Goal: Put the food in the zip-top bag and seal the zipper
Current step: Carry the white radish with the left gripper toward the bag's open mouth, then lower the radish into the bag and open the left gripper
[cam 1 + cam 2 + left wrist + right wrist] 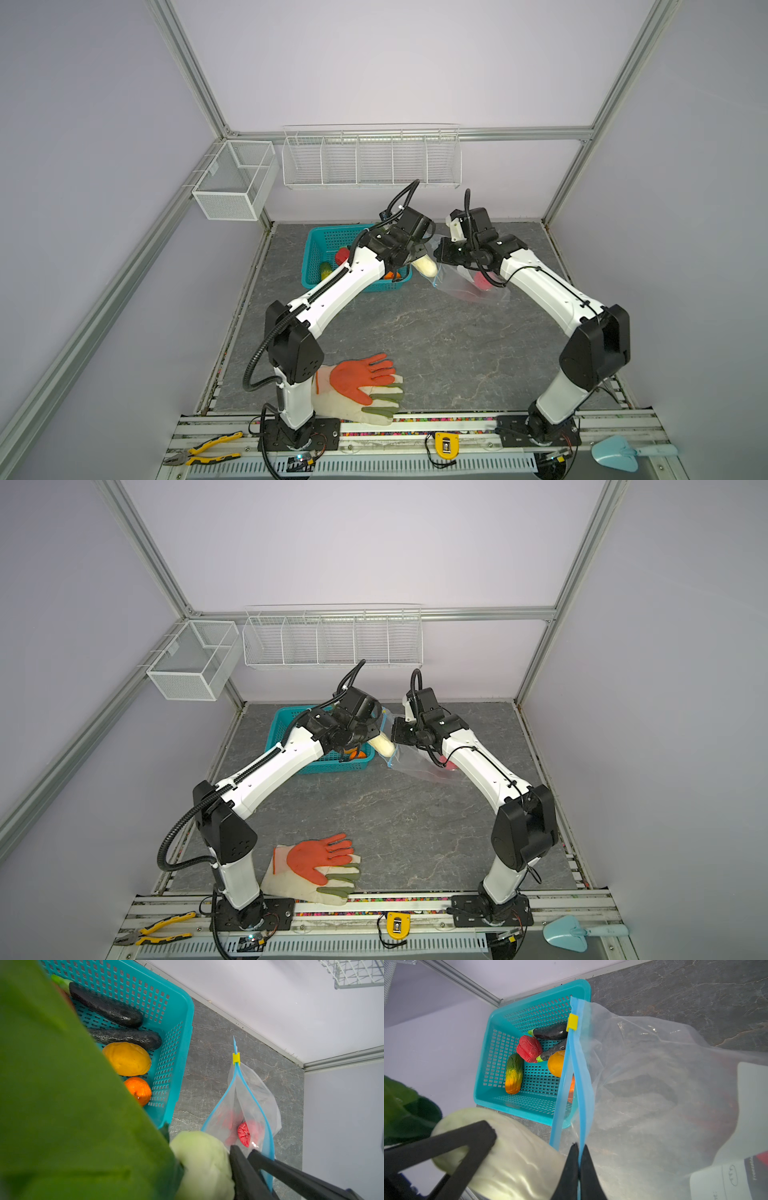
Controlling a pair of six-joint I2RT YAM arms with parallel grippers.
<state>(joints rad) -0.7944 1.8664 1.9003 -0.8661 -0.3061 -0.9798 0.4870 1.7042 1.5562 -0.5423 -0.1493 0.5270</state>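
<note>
Your left tool is partly closed around the white vegetable, which has green leaves at one end. One black finger presses on its pale side. The vegetable is in the air, just beside the mouth of the zip-top bag, and it is not yet inside. Whether it touches the plastic, I cannot tell.

Your right tool is fully closed and pinches one side of the blue zipper, so this edge is lifted. In the left wrist view the two blue strips go apart below the yellow slider, so the mouth stands open. A red piece already lies inside the bag. The rest of the bag lies on the counter, just to the right of the teal basket.

In the basket you see two dark eggplants, a yellow fruit, an orange, a red pepper and a green-yellow cucumber. The gloves lie near the front edge, well apart from both tools.
</note>
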